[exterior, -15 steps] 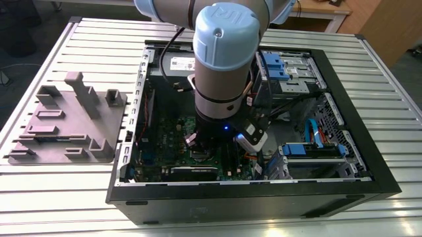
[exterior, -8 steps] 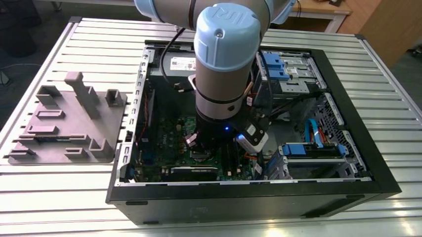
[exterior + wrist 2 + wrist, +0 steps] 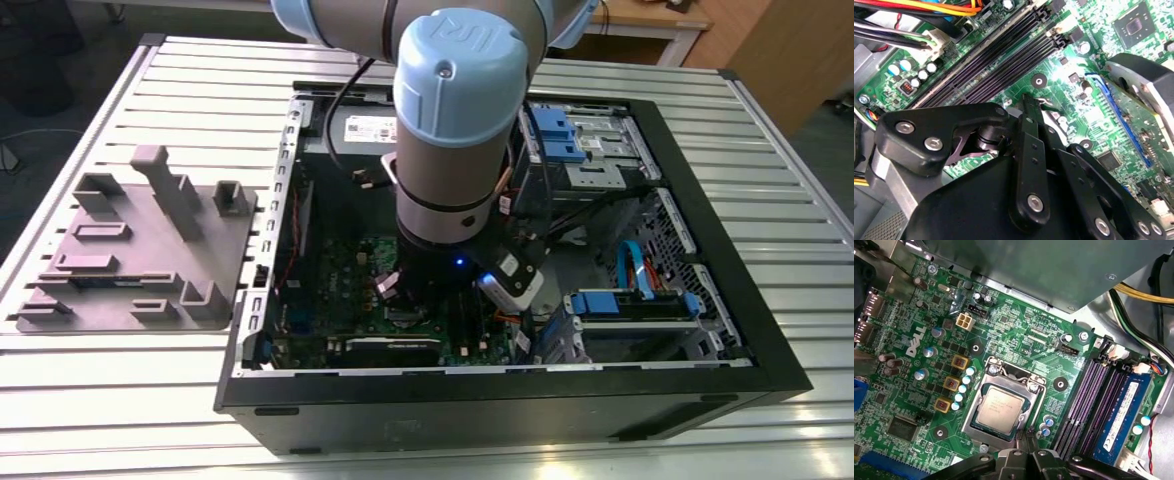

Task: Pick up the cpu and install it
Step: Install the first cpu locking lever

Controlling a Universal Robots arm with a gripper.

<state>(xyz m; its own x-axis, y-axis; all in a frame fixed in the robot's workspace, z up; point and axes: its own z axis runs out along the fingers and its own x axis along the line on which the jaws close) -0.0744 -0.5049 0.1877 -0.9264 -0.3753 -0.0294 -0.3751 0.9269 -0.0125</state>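
The first wrist view shows the cpu [image 3: 1000, 407] lying flat in the socket [image 3: 973, 407] mid-board [image 3: 1019, 325], with memory slots [image 3: 1081, 400] beside it. The jaws hang just off the socket's edge without holding the cpu; they are shut. In the exterior view the arm [image 3: 461, 130] hides part of the socket inside the case [image 3: 507, 405]. A grey fixture [image 3: 134, 250] sits by the tabletop [image 3: 200, 110] edge at that view's left.

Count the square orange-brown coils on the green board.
3 square orange-brown coils, in a slanted row beside the silvery square cpu: one end, the middle, the other end. The black hand may hide more.
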